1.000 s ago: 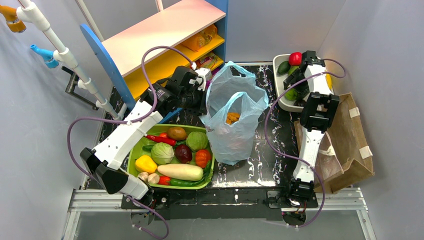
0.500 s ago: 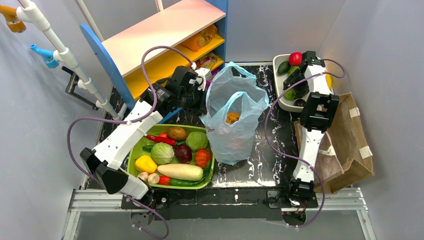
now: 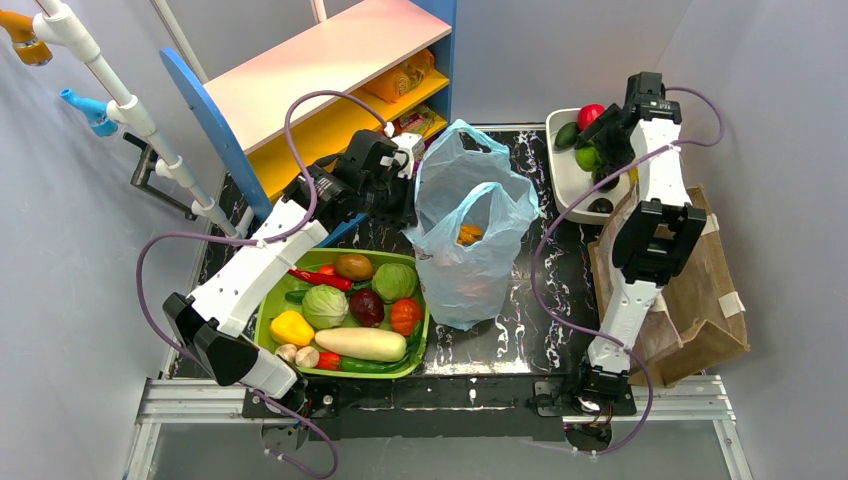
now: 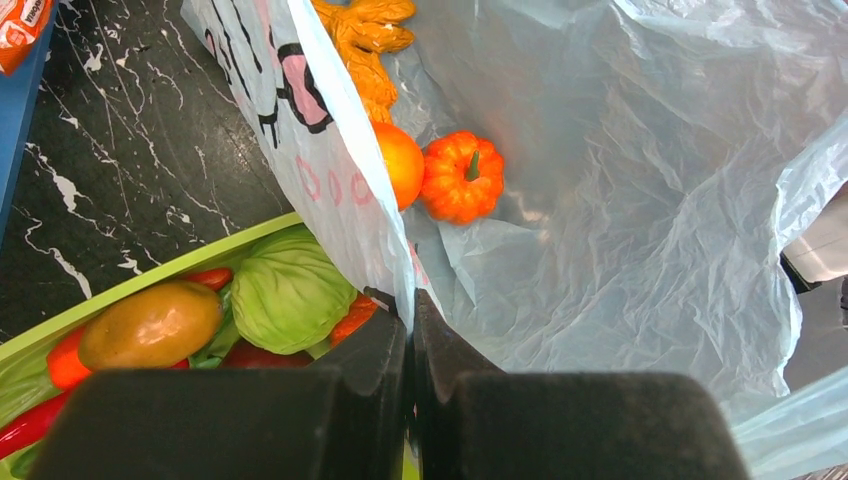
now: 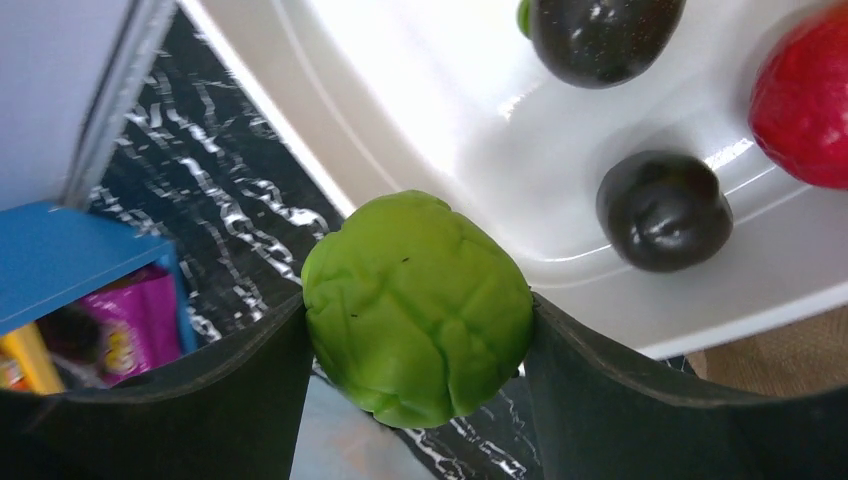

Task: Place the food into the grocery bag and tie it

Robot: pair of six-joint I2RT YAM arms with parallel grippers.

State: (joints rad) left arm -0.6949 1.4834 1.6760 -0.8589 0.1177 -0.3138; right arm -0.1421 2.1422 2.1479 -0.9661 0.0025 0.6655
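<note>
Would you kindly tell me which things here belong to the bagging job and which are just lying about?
Job: bag, pinched by the left gripper; pumpkin and orange inside it; green item in the right gripper.
Lying about: green tray, vegetables, white tray, paper bag, shelf.

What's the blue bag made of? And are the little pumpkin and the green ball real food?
The bag looks like thin plastic: see-through, crinkly, with shiny wrinkles. The pumpkin is probably a plastic toy: smooth, glossy, evenly orange. The green ball seems to be soft plastic or rubber, matte with moulded creases, though I can't be sure.
</note>
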